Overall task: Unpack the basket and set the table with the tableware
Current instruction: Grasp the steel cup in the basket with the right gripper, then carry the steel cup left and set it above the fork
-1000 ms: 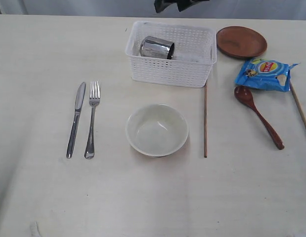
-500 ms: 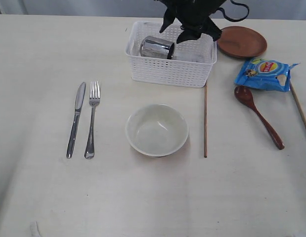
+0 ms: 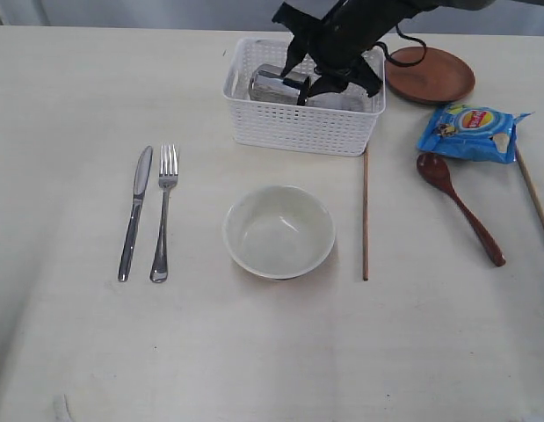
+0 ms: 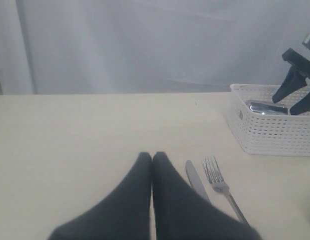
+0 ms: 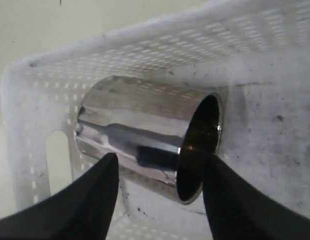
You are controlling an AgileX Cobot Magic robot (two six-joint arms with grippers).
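The steel cup (image 3: pixel 279 85) lies on its side in the basket (image 3: pixel 298 132), long axis along the basket's length, just beneath the right end effector (image 3: pixel 329 75), which is spread wide and holding nothing.

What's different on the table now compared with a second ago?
The right end effector came down from the top edge of the exterior view into the basket. Its open jaws now flank the steel cup lying on its side, not yet closed on it. Nothing was picked up or released. The bowl, knife, fork, spoon, plate and chip bag stayed put.
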